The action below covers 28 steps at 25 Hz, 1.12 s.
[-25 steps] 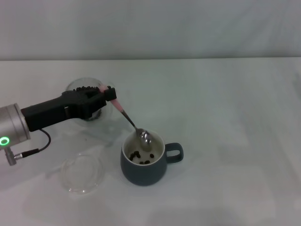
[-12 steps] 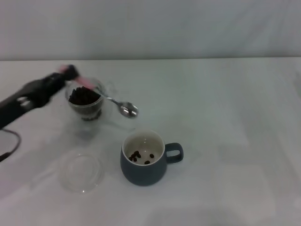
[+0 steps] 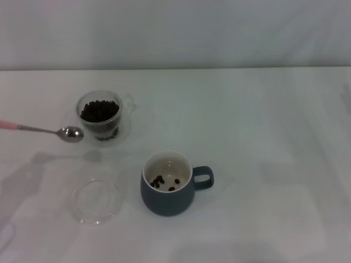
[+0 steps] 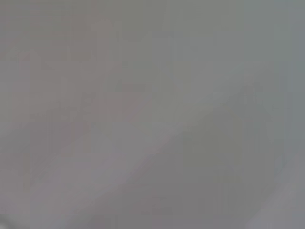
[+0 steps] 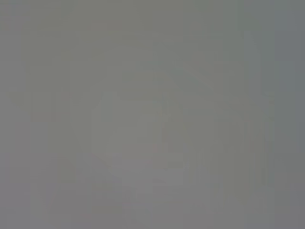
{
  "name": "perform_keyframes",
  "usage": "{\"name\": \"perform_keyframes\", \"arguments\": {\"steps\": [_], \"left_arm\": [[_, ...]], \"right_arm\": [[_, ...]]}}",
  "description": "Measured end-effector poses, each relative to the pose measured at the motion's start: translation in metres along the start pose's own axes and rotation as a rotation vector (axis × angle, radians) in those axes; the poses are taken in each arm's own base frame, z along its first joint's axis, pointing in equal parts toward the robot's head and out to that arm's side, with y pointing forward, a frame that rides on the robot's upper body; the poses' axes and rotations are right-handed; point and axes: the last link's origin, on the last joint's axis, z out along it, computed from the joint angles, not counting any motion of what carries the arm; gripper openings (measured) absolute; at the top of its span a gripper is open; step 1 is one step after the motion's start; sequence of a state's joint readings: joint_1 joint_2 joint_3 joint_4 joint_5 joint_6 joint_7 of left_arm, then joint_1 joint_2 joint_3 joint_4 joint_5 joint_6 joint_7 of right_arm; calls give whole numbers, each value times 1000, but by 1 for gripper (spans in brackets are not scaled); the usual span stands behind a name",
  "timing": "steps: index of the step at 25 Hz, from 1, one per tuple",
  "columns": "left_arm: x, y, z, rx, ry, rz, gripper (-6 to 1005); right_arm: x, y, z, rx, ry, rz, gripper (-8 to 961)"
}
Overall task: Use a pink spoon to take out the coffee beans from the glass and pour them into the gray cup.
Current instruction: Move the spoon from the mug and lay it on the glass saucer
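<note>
1. Head view, the spoon: the pink spoon point(image 3: 41, 130) hangs level over the counter point(image 3: 263, 142), beside the glass point(image 3: 101, 116). Its shiny bowl looks empty and sits close to the glass wall, not touching it as far as I can tell. Its pink end runs off the picture's left edge, so something outside the picture must be holding it. I think that is the left arm, but its fingers are not in sight.

2. Head view, the glass: it stands upright near the back left, with dark coffee beans point(image 3: 99, 110) heaped inside. Lots are left to scoop. The spoon is held out to the side, probably on its way to be put down.

3. Head view, the gray cup point(image 3: 169, 183): it stands in front of the glass and a bit to the right, well apart from it, handle pointing right. A few beans lie on its white bottom. It is close enough that a full spoon has only a short trip, so fewer beans should fall.

4. Head view, the dish: a shallow clear dish point(image 3: 95, 200) lies on the counter in front of the glass, left of the cup. It looks empty and out of the spoon's way.

5. Left wrist view: only a plain gray blur. No fingers show, so I cannot tell if they are grasping or let go.

6. Right wrist view: also plain gray. The right arm and its fingers show nowhere.
</note>
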<state>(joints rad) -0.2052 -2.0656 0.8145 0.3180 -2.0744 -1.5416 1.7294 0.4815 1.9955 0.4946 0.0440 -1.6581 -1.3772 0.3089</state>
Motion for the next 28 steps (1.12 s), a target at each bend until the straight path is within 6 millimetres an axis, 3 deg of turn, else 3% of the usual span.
{"name": "perform_keyframes", "arguments": {"steps": [8, 18, 28], "left_arm": [[-14, -17, -4, 122, -51, -6, 126], [-27, -19, 15, 112, -190, -16, 126], [-16, -18, 2, 71, -259, -45, 126]], "right_arm": [[11, -1, 8, -92, 133, 46, 830], [13, 0, 8, -79, 135, 46, 830], [11, -4, 8, -70, 131, 39, 831]]}}
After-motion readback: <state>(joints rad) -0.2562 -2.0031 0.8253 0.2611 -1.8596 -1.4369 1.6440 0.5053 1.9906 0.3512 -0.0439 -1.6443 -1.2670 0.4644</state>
